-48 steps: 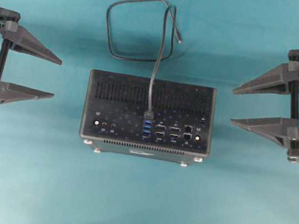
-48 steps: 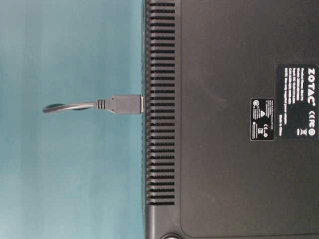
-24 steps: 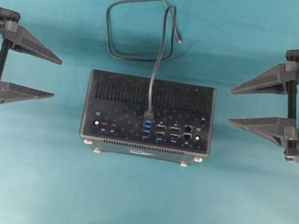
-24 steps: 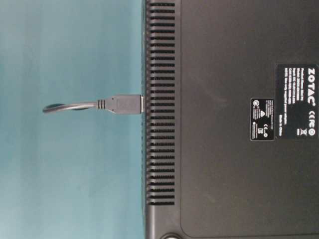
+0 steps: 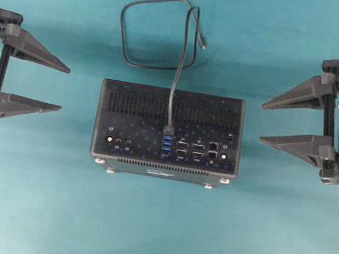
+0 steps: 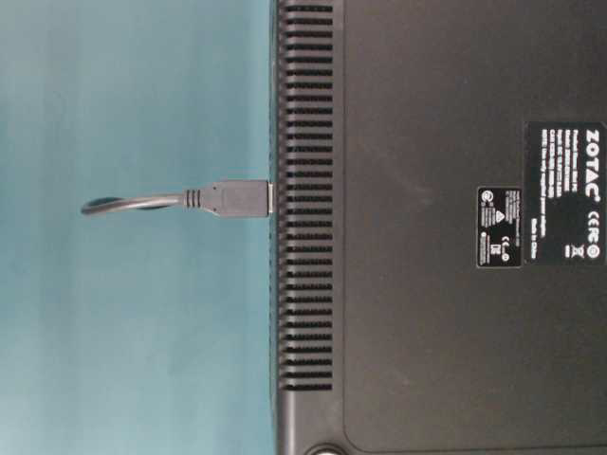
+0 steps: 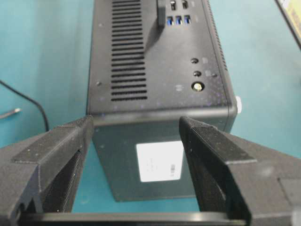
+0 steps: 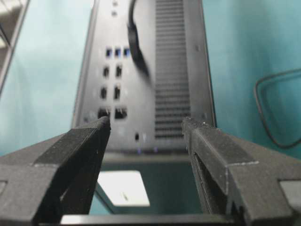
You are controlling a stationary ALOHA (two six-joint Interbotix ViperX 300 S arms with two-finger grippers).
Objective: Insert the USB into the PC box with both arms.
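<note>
USB, thin black cable coiled in a loop on the teal desk, one of: its small black rectangular plug stands against the port face of the PC box, at the top of the column of blue ports. I judge it seated, so the insertion step looks done or nearly so; I cannot confirm full depth.

Left to right:
- Left gripper, one, black with long tapered fingers: spread wide, holding nothing, just clear of the box's left side.
- PC box, flat black rectangular vented case, one, centre of desk, cable loop behind it.
- Right gripper, one: likewise wide apart and empty, near the right side.

Next move, as I read it: either a confirming press on the plug with the box braced by the other arm, or pull both arms away.
</note>
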